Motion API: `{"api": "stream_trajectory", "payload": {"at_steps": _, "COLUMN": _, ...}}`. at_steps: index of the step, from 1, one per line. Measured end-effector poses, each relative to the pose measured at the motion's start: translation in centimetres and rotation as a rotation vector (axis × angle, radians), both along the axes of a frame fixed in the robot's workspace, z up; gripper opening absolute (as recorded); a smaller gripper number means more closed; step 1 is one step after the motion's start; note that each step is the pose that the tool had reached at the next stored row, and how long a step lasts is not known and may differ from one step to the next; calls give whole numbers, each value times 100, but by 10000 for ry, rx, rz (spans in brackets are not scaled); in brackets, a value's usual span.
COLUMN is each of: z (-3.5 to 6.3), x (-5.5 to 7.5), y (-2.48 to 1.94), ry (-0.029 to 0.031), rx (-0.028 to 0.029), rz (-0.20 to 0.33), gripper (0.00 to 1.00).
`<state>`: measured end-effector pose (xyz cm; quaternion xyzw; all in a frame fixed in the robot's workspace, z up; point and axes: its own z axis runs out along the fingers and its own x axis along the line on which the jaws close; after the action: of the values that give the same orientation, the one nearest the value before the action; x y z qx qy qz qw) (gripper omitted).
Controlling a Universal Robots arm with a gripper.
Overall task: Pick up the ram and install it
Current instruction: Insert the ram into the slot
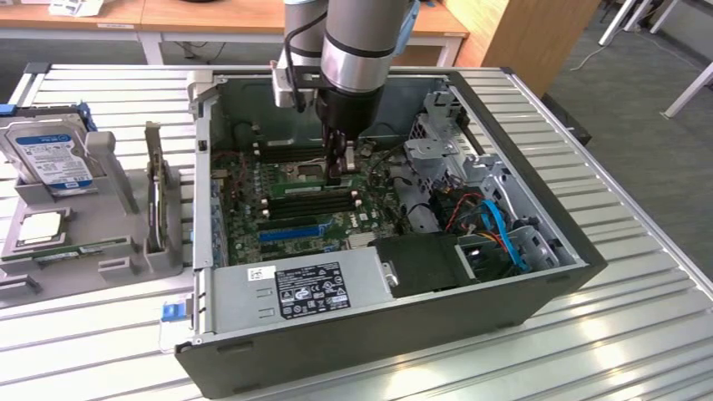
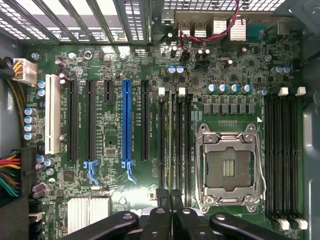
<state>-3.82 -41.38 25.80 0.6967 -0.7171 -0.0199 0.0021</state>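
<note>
Here, in the exterior view, the arm (image 1: pixel 356 50) is hanging straight down into the open computer case (image 1: pixel 390 342), which is lying on its side on the slatted metal table (image 1: pixel 635 334). The gripper (image 1: pixel 343 170) is sitting low over the motherboard (image 1: pixel 250 209), its fingers drawn nearly together. They are pinching one end of the ram (image 1: pixel 300 178), a thin green stick standing on edge just beside a row of black slots (image 1: pixel 312 199). A grey power supply (image 1: pixel 306 288) with a dark label is filling the near side of the case. Towards the exterior view's left, outside the case, a hard drive (image 1: pixel 50 159) is standing in a grey holder (image 1: pixel 106 251).

In the wrist view, the camera is looking down along the fingers (image 2: pixel 161 215), which are nearly meeting at the gripper (image 2: pixel 169 197). The ram (image 2: pixel 170 140) is showing edge-on as a thin pale-green line between the two fingertips, lying along a black slot (image 2: pixel 180 145). This bank of slots is sitting between the blue slot (image 2: pixel 126 125) and the open CPU socket (image 2: pixel 230 170). How deep the stick is sitting in its slot is not showing clearly.
</note>
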Motion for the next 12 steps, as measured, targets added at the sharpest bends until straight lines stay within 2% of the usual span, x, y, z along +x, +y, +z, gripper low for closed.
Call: {"api": "stream_trajectory", "payload": {"at_steps": 12, "z": -123, "x": 1, "y": -7, "ry": -18, "rx": 0, "rz": -234, "gripper": 11}}
